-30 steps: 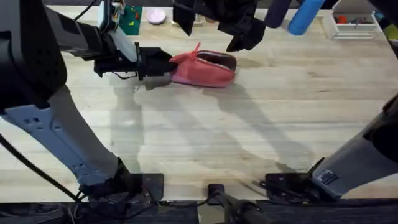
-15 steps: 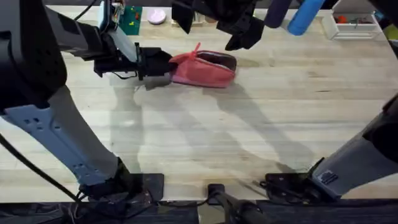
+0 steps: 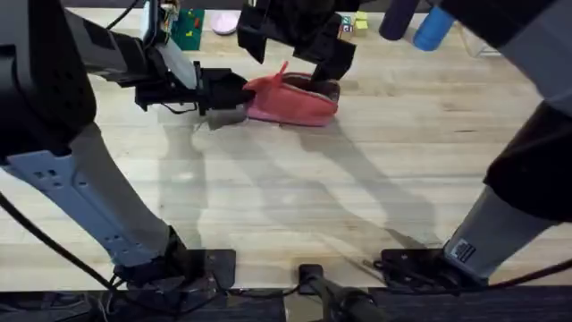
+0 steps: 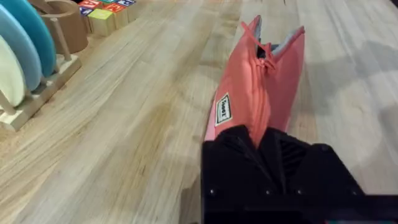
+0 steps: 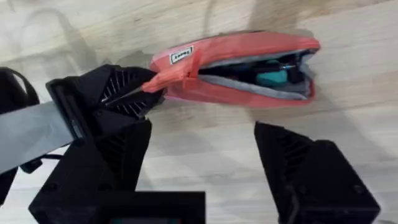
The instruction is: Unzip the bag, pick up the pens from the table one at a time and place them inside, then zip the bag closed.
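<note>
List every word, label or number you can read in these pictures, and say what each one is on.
Small white tag on the bag: printed, too blurred to read; also seen from the right wrist.
Toy blocks on the table: letters or numbers on their faces, too small to read.
Label on the right arm's base: unreadable.
Nothing else carries text.

small white label on the bag [image 4: 224, 109] – print too tiny to read, nothing else legible
</note>
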